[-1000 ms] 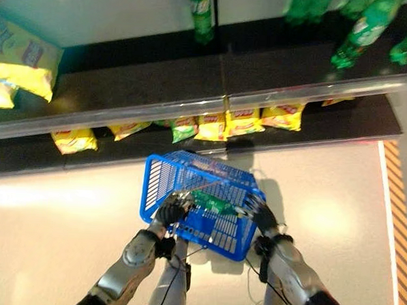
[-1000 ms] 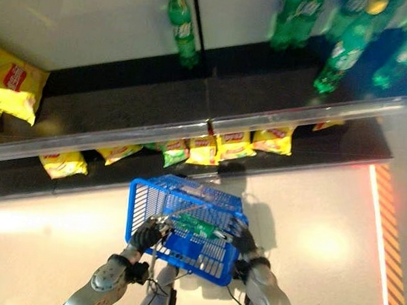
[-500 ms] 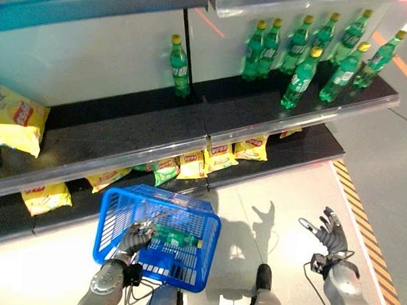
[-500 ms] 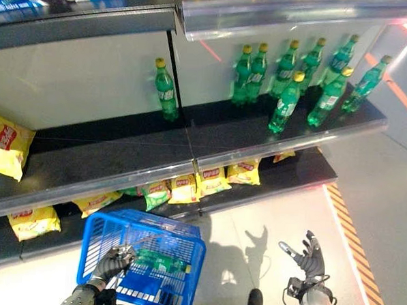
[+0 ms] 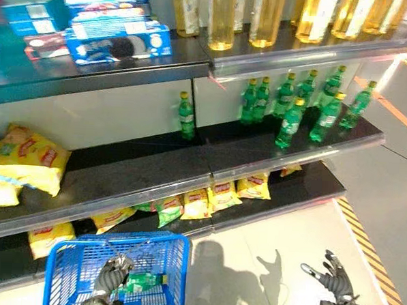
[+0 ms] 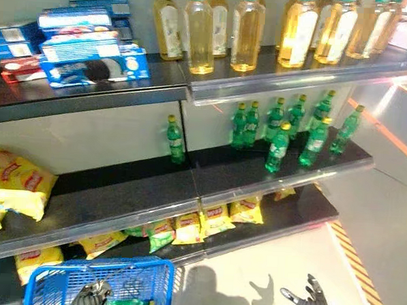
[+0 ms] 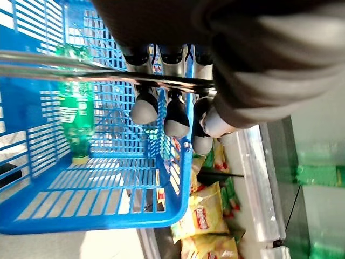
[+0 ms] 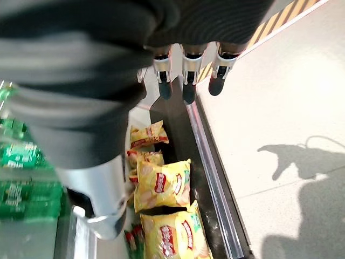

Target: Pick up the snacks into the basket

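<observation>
The left hand has its fingers curled tight round the wire handle of the blue basket at 7 o'clock, the right hand is spread wide and empty at 5 o'clock, so reach slowly for the snack bags at 6 o'clock.

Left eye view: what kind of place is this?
Likely a shop aisle: tiered shelves stocked with green bottles and yellow snack bags, plus a blue shopping basket held by the left hand.
</observation>
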